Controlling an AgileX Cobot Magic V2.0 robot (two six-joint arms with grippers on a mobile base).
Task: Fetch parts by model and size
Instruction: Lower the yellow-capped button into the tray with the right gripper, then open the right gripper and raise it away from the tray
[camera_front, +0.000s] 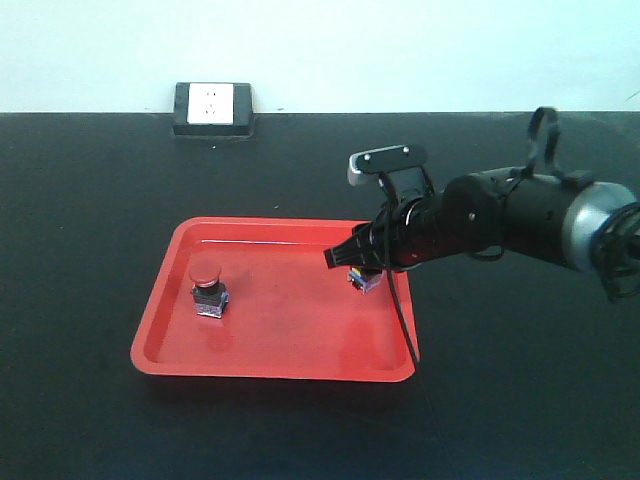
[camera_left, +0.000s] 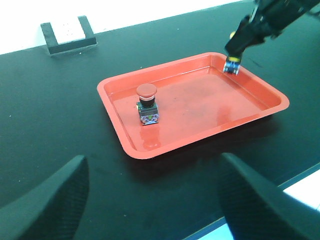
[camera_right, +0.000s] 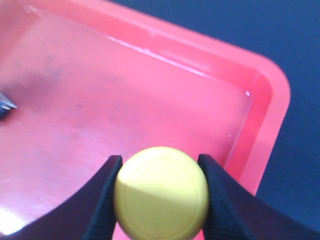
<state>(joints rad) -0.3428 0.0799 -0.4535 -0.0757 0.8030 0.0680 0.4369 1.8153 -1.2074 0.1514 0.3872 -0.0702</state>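
Lab-style bench: black worktop (camera_front: 100, 300), surface-mounted socket box (camera_front: 213, 108), pale wall (camera_front: 320, 50).

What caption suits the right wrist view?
Right gripper clamps the yellow button above the red tray.

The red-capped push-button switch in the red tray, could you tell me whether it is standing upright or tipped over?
Upright: the red-capped push-button switch stands on its bluish square base in the red tray, cap on top.

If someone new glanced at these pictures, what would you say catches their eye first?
The red tray on the black table stands out first. Inside, the right claw is shut on a yellow button near the tray's right end, while a red button stands alone towards the left.
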